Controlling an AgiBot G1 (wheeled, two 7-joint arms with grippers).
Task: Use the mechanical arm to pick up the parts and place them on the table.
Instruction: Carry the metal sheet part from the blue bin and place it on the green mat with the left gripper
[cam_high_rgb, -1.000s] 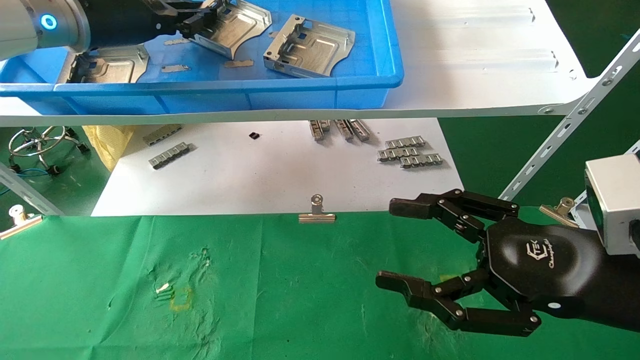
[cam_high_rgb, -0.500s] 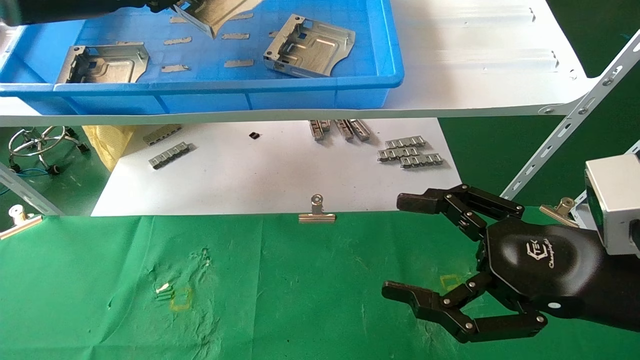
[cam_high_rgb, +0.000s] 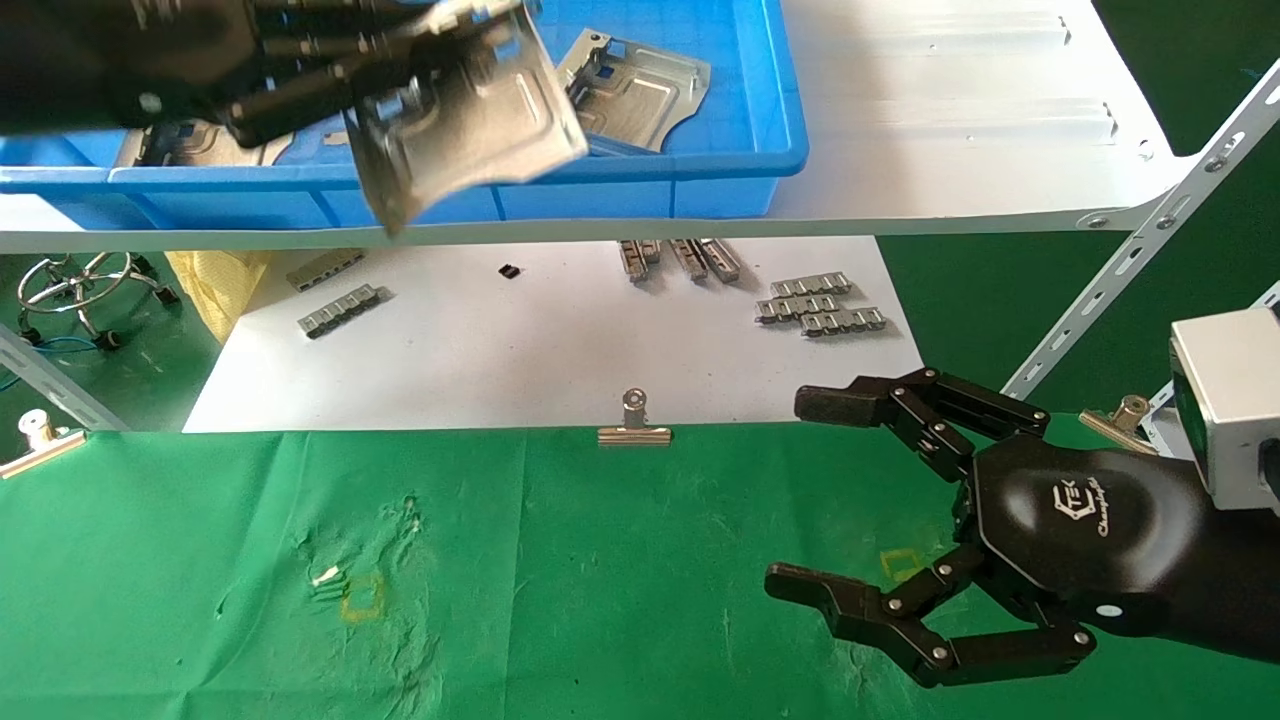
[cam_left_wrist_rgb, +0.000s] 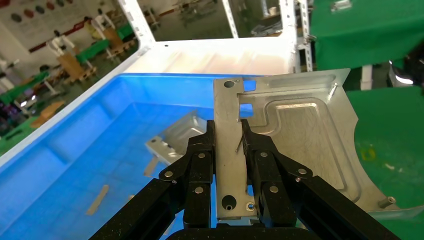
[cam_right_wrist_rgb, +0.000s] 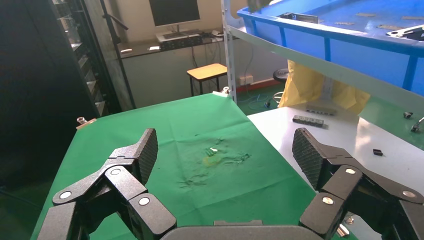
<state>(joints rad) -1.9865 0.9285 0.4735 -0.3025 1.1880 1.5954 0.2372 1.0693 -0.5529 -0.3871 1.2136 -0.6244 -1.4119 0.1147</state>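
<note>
1. The left mechanical arm has pulled back out of the blue bin since half a second ago, and the bracket comes with it, now hanging in the air over the bin's front wall, tilted and blurred.
2. The left wrist view settles the grip: black fingers are clamped on the bracket's flat edge strip from both sides, the plate standing up past them.
3. A second bracket sits where it sat before, in the bin's right part, half hidden behind the lifted one.
4. A third bracket lies at the bin's left end, mostly covered by the dark hand.
5. The right mechanical arm hovers high over the green table at the right, as it did half a second ago, fingers spread wide and holding nothing.
6. The bin rests on the white shelf board, which juts out above the white sheet.
7. Grey toothed strips lie on that sheet, at right and left.
8. A metal clip sits at the seam between sheet and cloth.
9. A yellow square outline marks the scuffed cloth at left-centre; another shows between the right hand's fingers.
</note>
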